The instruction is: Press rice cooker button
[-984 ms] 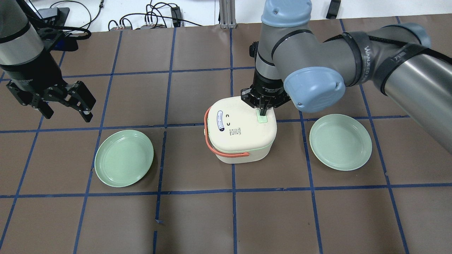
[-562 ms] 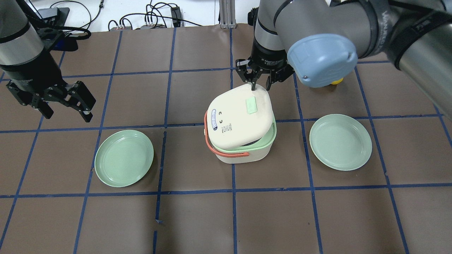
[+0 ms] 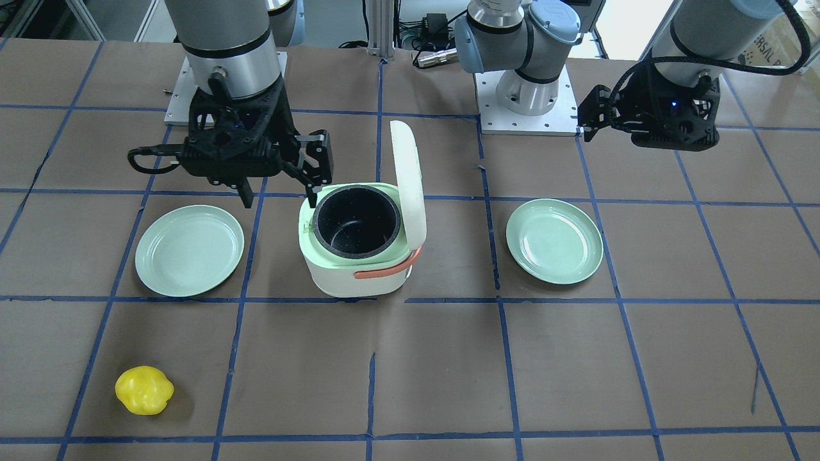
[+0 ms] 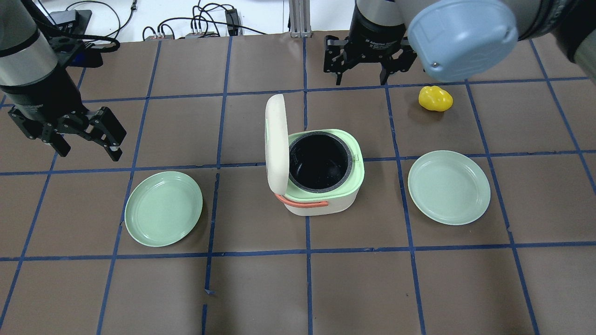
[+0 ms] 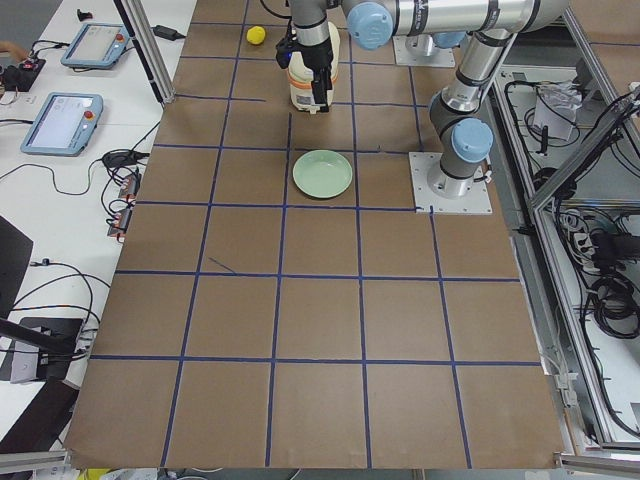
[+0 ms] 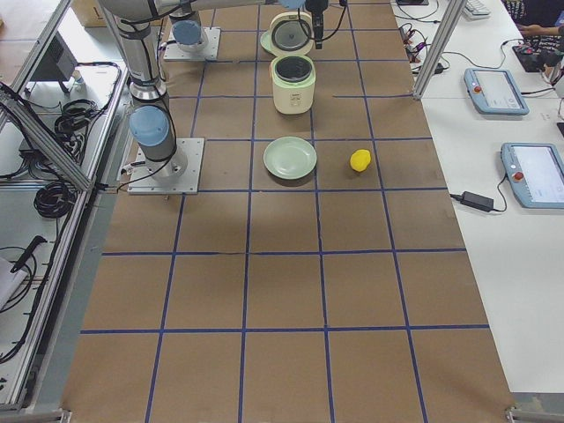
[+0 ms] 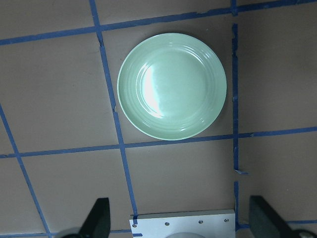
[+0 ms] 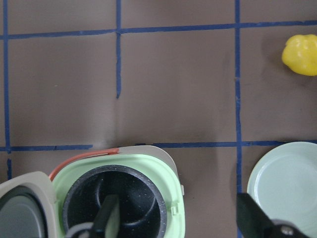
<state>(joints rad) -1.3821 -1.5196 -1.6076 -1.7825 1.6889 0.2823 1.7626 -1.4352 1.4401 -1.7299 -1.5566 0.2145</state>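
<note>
The cream rice cooker stands mid-table with its lid swung upright on the left, showing the black inner pot. The lid's green button is hidden. The cooker also shows in the front view and in the right wrist view. My right gripper is open and empty, high above the table beyond the cooker; it also shows in the front view. My left gripper is open and empty at the far left, above a green plate.
Two green plates flank the cooker, one on the left and one on the right. A yellow fruit-like object lies beyond the right plate. Cables lie past the table's far edge.
The right gripper lifted off the lid's green button, moved up and away, and opened. The lid sprang from closed to fully upright. The left arm has not moved.
</note>
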